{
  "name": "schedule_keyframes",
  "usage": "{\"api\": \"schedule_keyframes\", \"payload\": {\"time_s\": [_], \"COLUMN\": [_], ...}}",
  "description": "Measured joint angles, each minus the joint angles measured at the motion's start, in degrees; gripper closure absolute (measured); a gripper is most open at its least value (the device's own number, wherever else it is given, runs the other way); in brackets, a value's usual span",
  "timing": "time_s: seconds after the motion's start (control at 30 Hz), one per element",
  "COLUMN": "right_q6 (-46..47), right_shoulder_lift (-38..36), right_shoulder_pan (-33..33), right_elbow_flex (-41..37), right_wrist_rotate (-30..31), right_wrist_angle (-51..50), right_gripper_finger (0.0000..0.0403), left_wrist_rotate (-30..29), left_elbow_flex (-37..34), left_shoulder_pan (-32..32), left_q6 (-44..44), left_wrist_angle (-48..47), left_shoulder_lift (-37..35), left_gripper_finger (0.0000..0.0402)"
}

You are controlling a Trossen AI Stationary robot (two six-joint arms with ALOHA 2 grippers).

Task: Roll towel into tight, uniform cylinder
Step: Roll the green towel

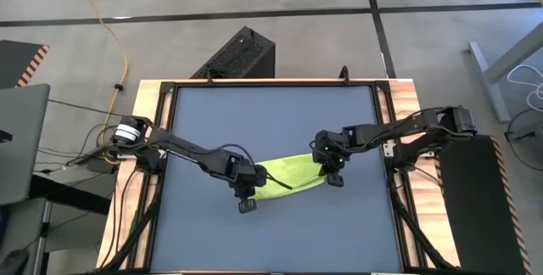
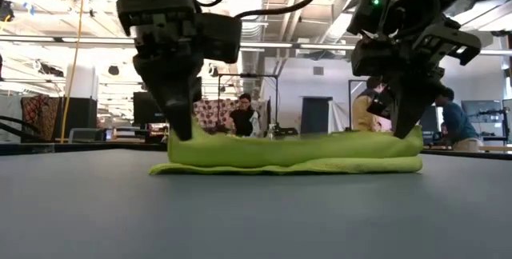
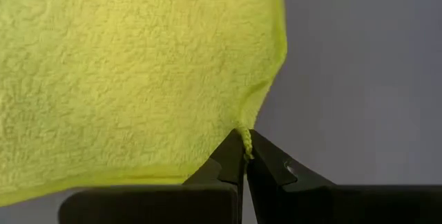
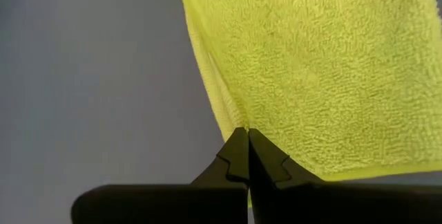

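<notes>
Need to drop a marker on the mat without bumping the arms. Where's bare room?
Free: the mat between its far edge and the towel, and the near strip below the towel. Also the mat's far-left and far-right corners. Crowded: the middle band, where the left gripper and right gripper each pinch a towel end and both arms cross in from the sides.

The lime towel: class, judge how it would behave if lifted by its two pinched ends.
The towel lies in soft folds, so it is probably floppy and would sag between the ends. Its fuzzy pile suggests it grips rather than slips. It looks light.
</notes>
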Motion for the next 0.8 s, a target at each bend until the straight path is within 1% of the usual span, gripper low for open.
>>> {"api": "schedule_keyframes", "payload": {"time_s": [0.07,0.17,0.3,0.37,0.47,0.57,0.7,0.8], "right_q6": [0.0,0.0,-0.4,-1.4,-1.8,-1.9,-4.2,-6.5], "right_shoulder_lift": [0.0,0.0,0.0,0.0,0.0,0.0,-0.2,-0.2], "right_shoulder_pan": [0.2,0.2,0.1,-0.1,-1.4,-3.6,-7.8,-11.3], "right_elbow_flex": [0.0,0.0,0.0,0.0,0.0,0.0,0.2,1.5], "right_wrist_rotate": [0.0,0.0,0.0,-1.0,-4.6,-9.0,-13.7,-14.1], "right_wrist_angle": [0.2,0.3,1.1,1.3,0.9,-1.0,-2.1,-3.3], "right_gripper_finger": [0.0388,0.038,0.0355,0.0339,0.031,0.0275,0.023,0.0207], "left_wrist_rotate": [1.2,1.4,1.1,-0.3,-2.1,-2.2,-2.1,-1.8], "left_elbow_flex": [0.0,0.0,0.0,0.0,0.0,0.0,0.0,0.0], "left_shoulder_pan": [0.0,-0.3,-0.9,-1.0,-1.0,-1.0,-1.4,-2.3], "left_q6": [-0.1,-0.4,-0.6,-0.9,-1.7,-1.9,-2.7,-2.8], "left_wrist_angle": [0.0,-0.3,-2.2,-3.5,-3.9,-3.0,-3.2,-3.5], "left_shoulder_lift": [-0.3,-0.1,0.1,0.1,0.1,0.1,0.1,0.1], "left_gripper_finger": [0.0401,0.0401,0.0401,0.0401,0.0401,0.0401,0.0401,0.0401]}}
